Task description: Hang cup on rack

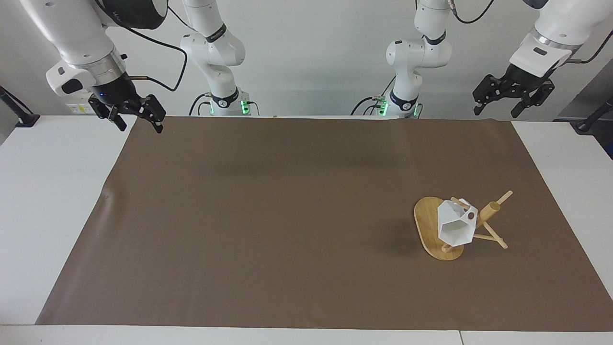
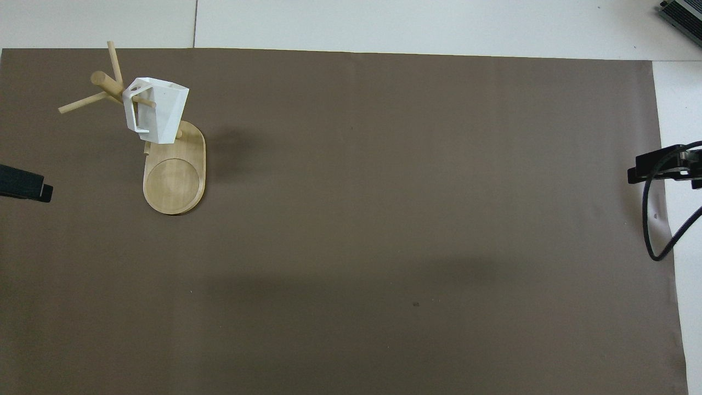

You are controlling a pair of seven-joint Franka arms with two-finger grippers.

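White faceted cup (image 1: pixel 455 227) hangs by handle on bamboo rack (image 1: pixel 433 230) peg. Left gripper (image 1: pixel 513 99) raised, fingers apart, empty. Right gripper (image 1: pixel 139 119) likewise, waiting.

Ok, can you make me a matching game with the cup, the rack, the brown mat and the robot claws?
Things:
1. cup
2. rack
3. brown mat
4. left gripper and right gripper

Descriptions:
A. spread flat over the white table
B. open, holding nothing
C. hanging by its handle on a peg
D. light wood, standing on the mat

Pairs: 1-C, 2-D, 3-A, 4-B
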